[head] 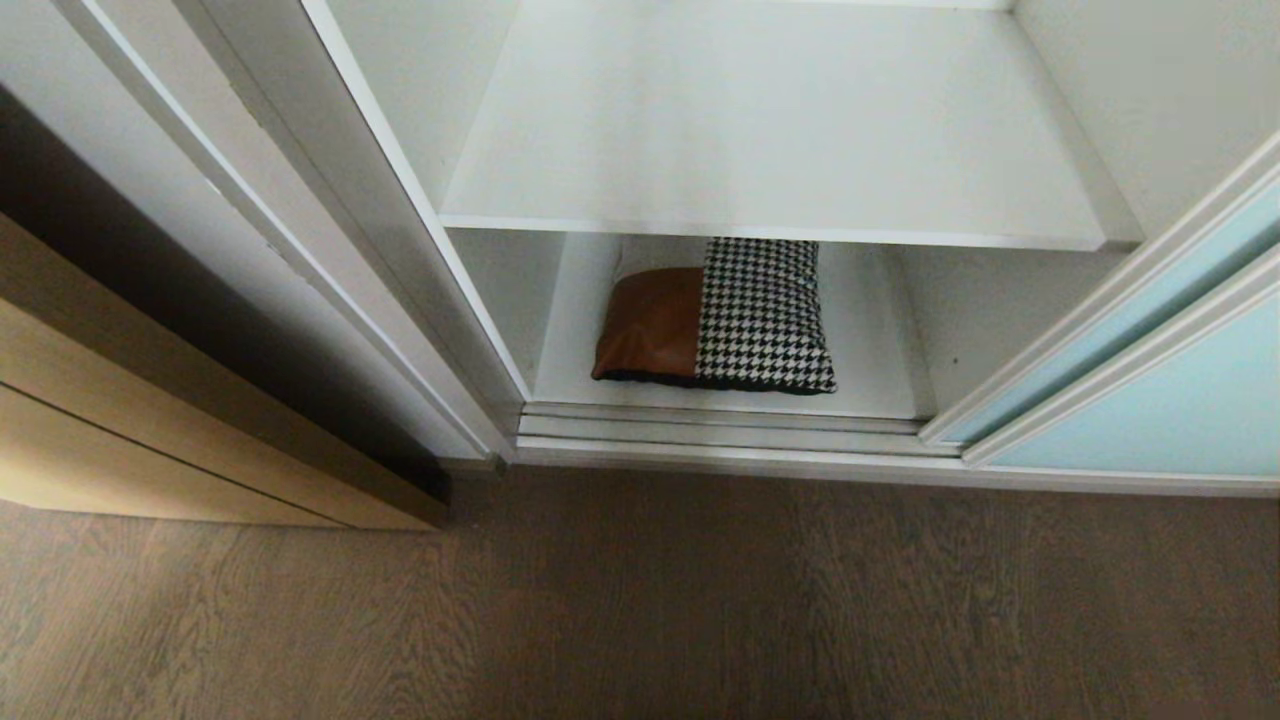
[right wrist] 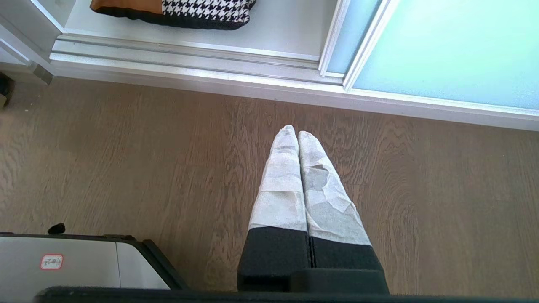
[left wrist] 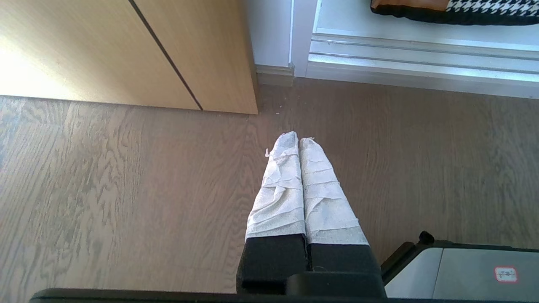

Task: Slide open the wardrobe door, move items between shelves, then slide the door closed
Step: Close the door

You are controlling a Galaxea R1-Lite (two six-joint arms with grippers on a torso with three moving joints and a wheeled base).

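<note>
Head view: the wardrobe stands open, its sliding door (head: 1180, 400) drawn to the right, pale aqua glass in a silver-white frame. The bundle (head: 715, 318), rust-brown and houndstooth over black, lies flat on the bottom shelf (head: 880, 340), near the front edge, left of centre. The upper shelf (head: 770, 130) carries nothing visible. A tan wooden door (head: 150, 420) stands to the left. Neither arm appears here. Wrist views: left gripper (left wrist: 299, 141) and right gripper (right wrist: 291, 134) hang over the wood floor (head: 700, 600) before the track, each with wrapped fingers pressed together, holding nothing.
</note>
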